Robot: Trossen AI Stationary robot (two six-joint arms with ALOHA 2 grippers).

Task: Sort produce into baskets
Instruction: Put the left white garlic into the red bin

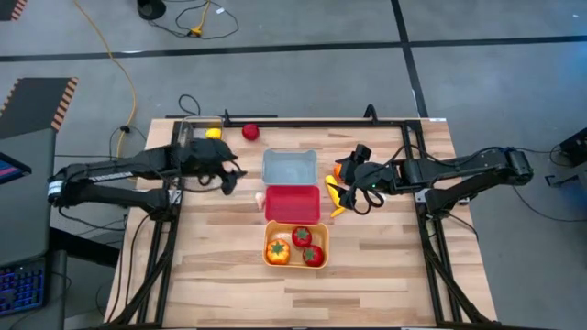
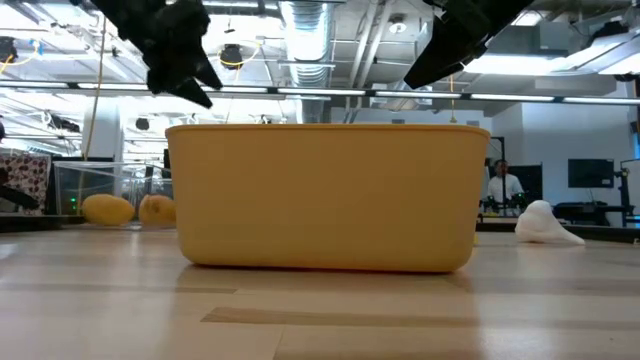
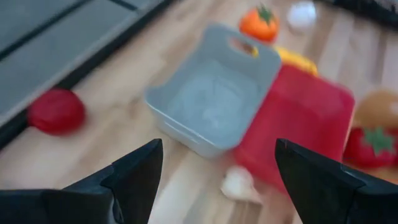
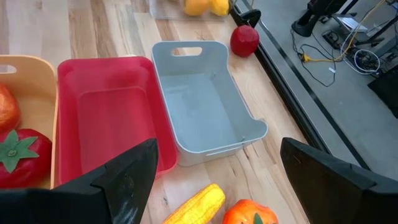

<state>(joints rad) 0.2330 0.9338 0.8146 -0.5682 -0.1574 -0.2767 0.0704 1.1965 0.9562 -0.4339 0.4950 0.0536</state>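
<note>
My left gripper (image 1: 226, 176) (image 3: 217, 149) hangs open and holds nothing, above the table left of the pale blue-grey basket (image 1: 290, 168). A white garlic bulb (image 3: 239, 183) lies on the table by the red basket (image 1: 293, 203). My right gripper (image 1: 344, 190) (image 4: 217, 149) hangs open right of these two baskets, above a long yellow piece (image 4: 196, 205) and an orange green-stemmed one (image 4: 249, 213). The orange basket (image 1: 295, 245) holds red tomatoes (image 1: 313, 256) and an orange piece (image 1: 278, 249). A red apple (image 1: 249, 132) lies at the far edge.
A clear tray (image 1: 194, 134) at the far left holds yellow lemons (image 2: 108, 208). Another garlic bulb (image 2: 545, 225) lies on the table on the right in the low view. The black frame rail (image 1: 312, 121) runs along the far edge. Bare wood lies toward the near edge.
</note>
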